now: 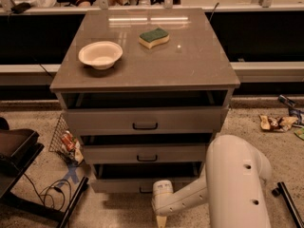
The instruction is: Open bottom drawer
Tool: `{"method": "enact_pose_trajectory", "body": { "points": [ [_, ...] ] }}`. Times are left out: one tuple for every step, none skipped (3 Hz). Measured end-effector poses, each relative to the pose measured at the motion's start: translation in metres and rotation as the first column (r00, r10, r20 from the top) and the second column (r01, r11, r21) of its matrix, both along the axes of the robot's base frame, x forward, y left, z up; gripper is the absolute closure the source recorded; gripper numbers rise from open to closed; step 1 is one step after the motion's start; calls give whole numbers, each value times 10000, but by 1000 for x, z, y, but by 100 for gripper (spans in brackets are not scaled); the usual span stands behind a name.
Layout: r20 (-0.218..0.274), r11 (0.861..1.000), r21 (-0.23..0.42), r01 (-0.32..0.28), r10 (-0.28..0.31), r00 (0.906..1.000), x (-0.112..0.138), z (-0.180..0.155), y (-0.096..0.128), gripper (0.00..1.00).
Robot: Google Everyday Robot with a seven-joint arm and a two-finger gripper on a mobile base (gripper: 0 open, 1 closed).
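Observation:
The grey cabinet (190, 65) has three flat-front drawers, each with a small black bar handle. The bottom drawer (118, 185) is the lowest one. It is shut, with a dark gap above its front. Its handle (144, 190) is partly hidden by my white wrist. My gripper (161, 220) is low in front of the bottom drawer, just below and right of its handle, at the frame's bottom edge. My large white arm (235, 184) reaches in from the lower right. The middle drawer (145, 153) and top drawer (145, 120) also show gaps above their fronts.
A cream bowl (100, 54) and a green-and-yellow sponge (154, 37) sit on the cabinet top. A wire basket with litter (66, 141), a black stand (19, 156) and cables (50, 194) lie on the floor at left. Wrappers (278, 122) lie at right.

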State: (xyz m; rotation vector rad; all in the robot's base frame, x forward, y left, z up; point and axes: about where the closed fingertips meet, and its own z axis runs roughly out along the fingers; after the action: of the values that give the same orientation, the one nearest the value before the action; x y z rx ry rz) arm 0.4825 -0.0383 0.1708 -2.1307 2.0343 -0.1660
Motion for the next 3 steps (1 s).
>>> {"method": "enact_pose_trajectory", "body": {
  "points": [
    [-87, 10000, -87, 17, -17, 10000, 1, -3, 1, 0],
    [-493, 9994, -346, 89, -106, 9987, 3, -19, 6, 0],
    [-843, 9994, -327, 110, -138, 9963, 4, -34, 11, 0]
  ]
}}
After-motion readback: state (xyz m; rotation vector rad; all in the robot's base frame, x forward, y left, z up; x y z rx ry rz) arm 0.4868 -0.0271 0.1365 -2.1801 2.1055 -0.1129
